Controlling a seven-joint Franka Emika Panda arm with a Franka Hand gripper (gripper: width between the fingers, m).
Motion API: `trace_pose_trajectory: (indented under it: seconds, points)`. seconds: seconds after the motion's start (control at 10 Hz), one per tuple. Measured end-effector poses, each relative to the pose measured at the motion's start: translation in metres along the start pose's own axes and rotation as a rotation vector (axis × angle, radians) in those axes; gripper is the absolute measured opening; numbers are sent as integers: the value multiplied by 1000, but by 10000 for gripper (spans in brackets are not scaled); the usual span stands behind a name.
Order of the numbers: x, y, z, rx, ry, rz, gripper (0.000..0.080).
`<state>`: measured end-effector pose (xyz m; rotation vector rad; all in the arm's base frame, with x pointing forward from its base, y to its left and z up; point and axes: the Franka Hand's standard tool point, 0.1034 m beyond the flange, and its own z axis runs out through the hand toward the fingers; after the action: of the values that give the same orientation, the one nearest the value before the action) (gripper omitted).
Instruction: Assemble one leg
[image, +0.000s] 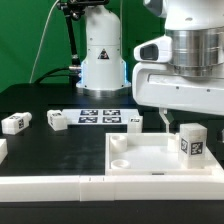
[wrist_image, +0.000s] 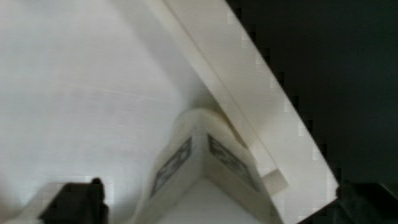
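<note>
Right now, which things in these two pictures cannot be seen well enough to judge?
- The gripper: in the exterior view only thin fingers show under the wrist housing, too small to tell open or shut.
- Fingertips: the wrist view's edge cuts them off.
- The leg standing in the tray: whether it is screwed in is hidden at its base.
- Tags on the marker board: too small to read.

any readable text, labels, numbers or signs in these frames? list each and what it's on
No readable words or numbers in either view.
Triangle warning sign on the white robot base: symbol only, too small to read.
Black-and-white square tags on the small white oblong leg blocks and flat white marker board: patterns, no text.
Wrist view: tags blurred.
</note>
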<state>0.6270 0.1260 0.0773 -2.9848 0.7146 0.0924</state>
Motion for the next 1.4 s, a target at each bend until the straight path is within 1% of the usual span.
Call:
trace_pose_trajectory:
  seconds: [0.1,0.3,0.4,0.6,0.7,0.8,0.9,1.0,1.1,1.4]
  points:
    - [1,-1,-1,1,2,-69,649]
    - [4,2,-1,-12,8,-349,649]
    - [4,1,-1,-21,13,-420,649]
    - [5,4,-1,-26,14,-581,649]
    - [6,4,-1,-26,14,-596,649]
    - [5,4,-1,-26,14,-593,527]
    - [6,4,-1,-26,14,-593,386]
    - [6,4,-1,-26,14,-593,386]
    - [6,4,-1,-26,14,-593,290]
    - [6,4,-1,-25,15,-552,290]
